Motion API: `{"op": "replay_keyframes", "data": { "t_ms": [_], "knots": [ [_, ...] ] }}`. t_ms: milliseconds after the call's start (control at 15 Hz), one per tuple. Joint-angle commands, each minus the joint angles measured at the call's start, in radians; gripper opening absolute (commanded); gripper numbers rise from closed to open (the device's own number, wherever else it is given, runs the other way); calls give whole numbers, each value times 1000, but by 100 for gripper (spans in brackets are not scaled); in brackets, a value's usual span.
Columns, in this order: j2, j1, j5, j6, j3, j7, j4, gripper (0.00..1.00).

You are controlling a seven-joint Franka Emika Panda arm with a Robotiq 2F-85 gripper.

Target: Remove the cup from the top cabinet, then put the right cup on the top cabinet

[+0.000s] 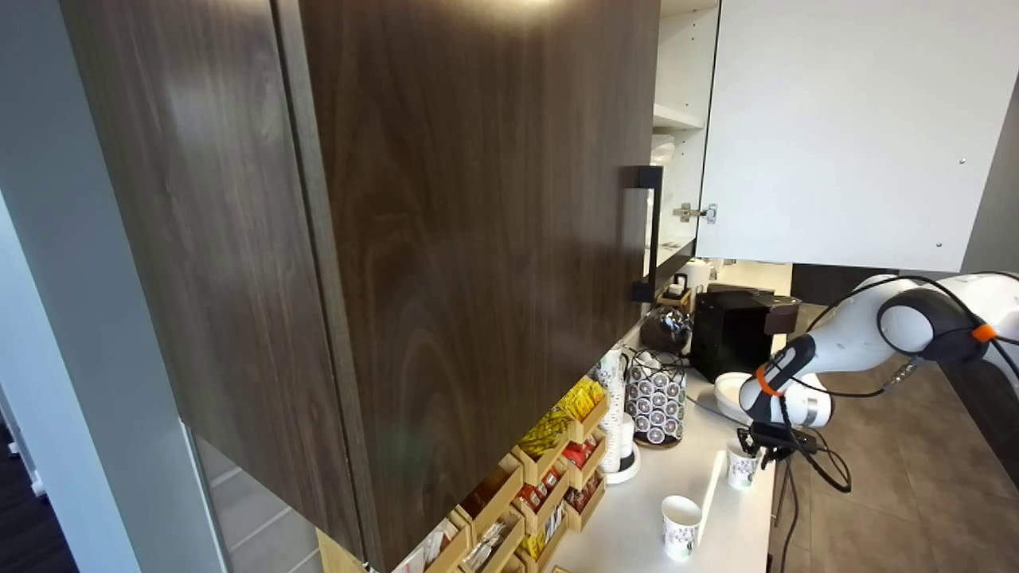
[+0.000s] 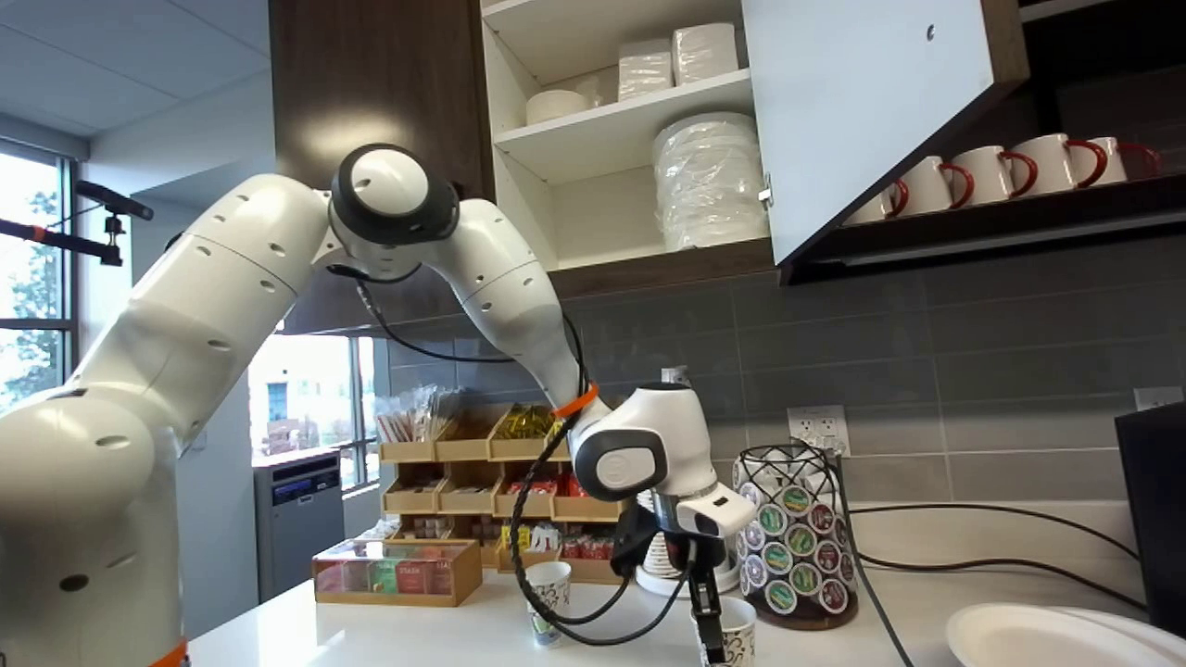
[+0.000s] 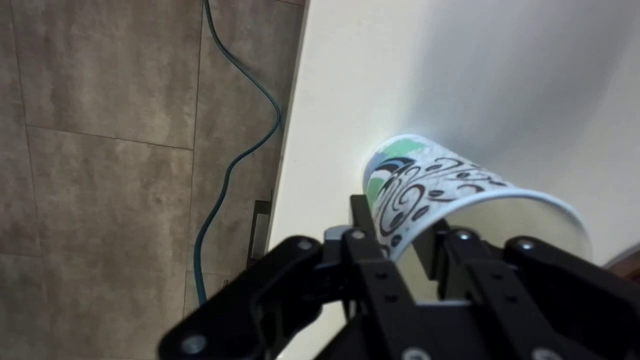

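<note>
Low near the front edge of the surface (image 3: pixel 330 125), a gripper (image 3: pixel 395 225) straddles the rim of a patterned paper cup, taken here as the right cup (image 3: pixel 425 182), one finger inside the mouth and one outside the wall. Its jaws stand part-way apart with a gap showing, so it appears to have no firm hold. The right cup looks upright, close to that edge; the other cup (image 1: pixel 681 529) stands upright farther in, toward the side edge where a wooden tea box (image 2: pixel 466 574) sits. Above, the top cabinet (image 2: pixel 602 218) is open, a plastic-wrapped stack (image 2: pixel 709 181) filling the right side of its lower compartment.

With both cups down, the removal looks done, and the step in hand appears to be picking up the right cup, though a release after placing would look much the same. For a pickup, the next move calls for a gentle closing on the thin wall, lest it crumple, then a straight lift and a climb into the cabinet, clear of the open door (image 2: pixel 862 102).
</note>
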Motion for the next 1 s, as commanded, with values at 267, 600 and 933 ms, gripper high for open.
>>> {"op": "replay_keyframes", "data": {
  "t_ms": [267,600,933],
  "knots": [
    [-122,-54,-20,1,50,-32,-56,1],
    [-322,-60,-19,-28,59,-83,-162,1],
    [-550,-66,24,-161,77,-176,-238,1]
  ]
}}
